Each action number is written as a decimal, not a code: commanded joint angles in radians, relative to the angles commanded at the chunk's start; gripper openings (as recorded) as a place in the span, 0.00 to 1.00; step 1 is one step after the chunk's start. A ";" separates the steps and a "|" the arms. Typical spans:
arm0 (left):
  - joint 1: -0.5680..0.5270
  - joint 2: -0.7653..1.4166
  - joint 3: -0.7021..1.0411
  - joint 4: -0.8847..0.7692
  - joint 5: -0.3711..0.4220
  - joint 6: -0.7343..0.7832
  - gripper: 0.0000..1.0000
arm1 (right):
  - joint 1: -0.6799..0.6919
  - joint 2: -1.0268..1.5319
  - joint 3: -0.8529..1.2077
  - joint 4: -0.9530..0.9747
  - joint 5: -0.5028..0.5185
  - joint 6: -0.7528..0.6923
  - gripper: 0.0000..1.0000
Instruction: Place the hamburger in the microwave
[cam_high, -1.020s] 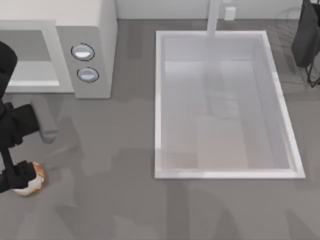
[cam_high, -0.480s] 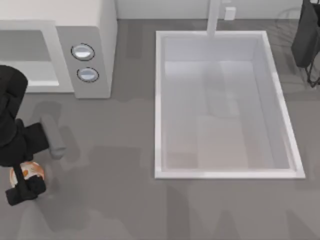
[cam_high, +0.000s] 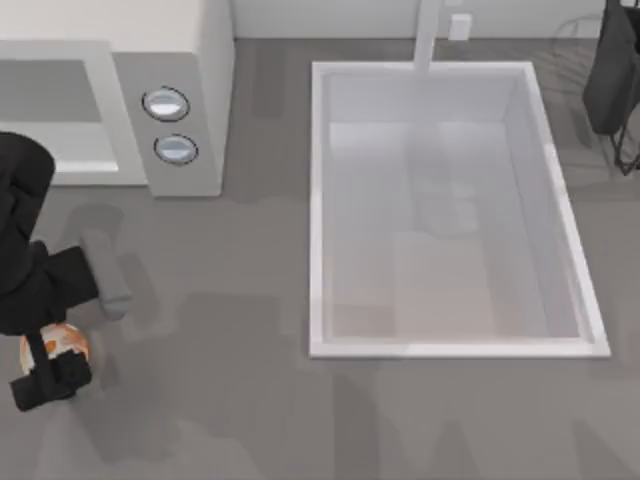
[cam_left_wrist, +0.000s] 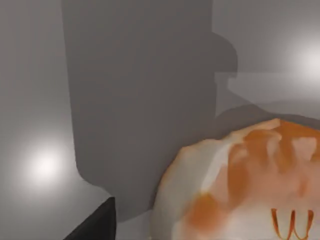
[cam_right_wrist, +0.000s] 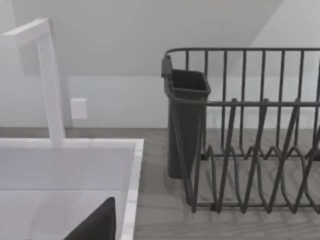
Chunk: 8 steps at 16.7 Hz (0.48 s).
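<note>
While the left gripper (cam_high: 45, 352) sits at the table's left edge with its fingers on either side of the hamburger (cam_high: 62, 343), the bun is not clamped, and pad contact is not visible. In the left wrist view the hamburger (cam_left_wrist: 245, 185) sits close under the camera over grey table (cam_high: 230, 400).

Risks, as judged:
- Round, soft bun could slip or rotate out if the grip is off-centre.
- The microwave (cam_high: 190, 90) stands behind, cavity facing the front; a low carry could clip its lower lip.

Right arm parked at the far right by the dish rack (cam_right_wrist: 250, 135); cannot tell its jaw state.
</note>
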 joint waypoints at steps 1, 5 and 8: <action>0.000 0.000 0.000 0.000 0.000 0.000 0.70 | 0.000 0.000 0.000 0.000 0.000 0.000 1.00; 0.000 0.000 0.000 0.000 0.000 0.000 0.40 | 0.000 0.000 0.000 0.000 0.000 0.000 1.00; 0.000 0.000 0.000 0.000 0.000 0.000 0.17 | 0.000 0.000 0.000 0.000 0.000 0.000 1.00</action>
